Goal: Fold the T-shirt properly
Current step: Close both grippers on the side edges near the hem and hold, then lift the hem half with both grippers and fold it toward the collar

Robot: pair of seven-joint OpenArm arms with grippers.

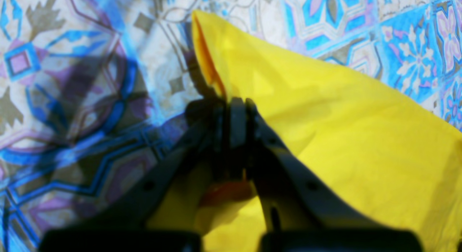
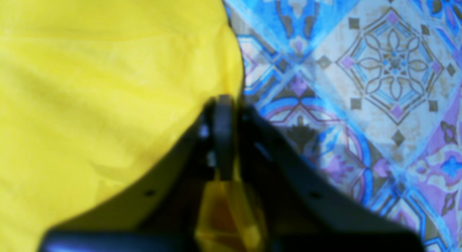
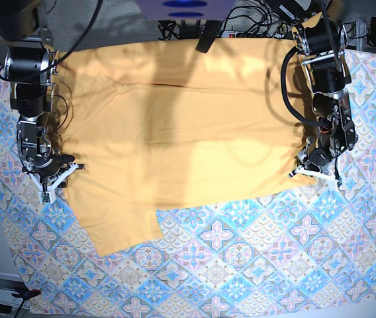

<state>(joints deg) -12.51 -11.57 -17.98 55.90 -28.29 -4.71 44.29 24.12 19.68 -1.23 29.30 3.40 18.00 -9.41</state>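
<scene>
The yellow-orange T-shirt [image 3: 175,126] lies spread across the far half of the table, with one sleeve [image 3: 123,228] sticking out toward the front left. My left gripper [image 3: 300,169] is at the shirt's right edge and is shut on a raised fold of the cloth [image 1: 343,136]; the left wrist view shows the closed gripper [image 1: 234,104] pinching that edge. My right gripper [image 3: 65,173] is at the shirt's left edge, and the right wrist view shows it shut [image 2: 225,100] on the yellow cloth [image 2: 90,82]. No tag shows.
The blue-pink tile-patterned tablecloth [image 3: 241,265] covers the table; its front half is bare. Cables and equipment [image 3: 254,13] crowd the far edge. Both arm bases stand at the far corners.
</scene>
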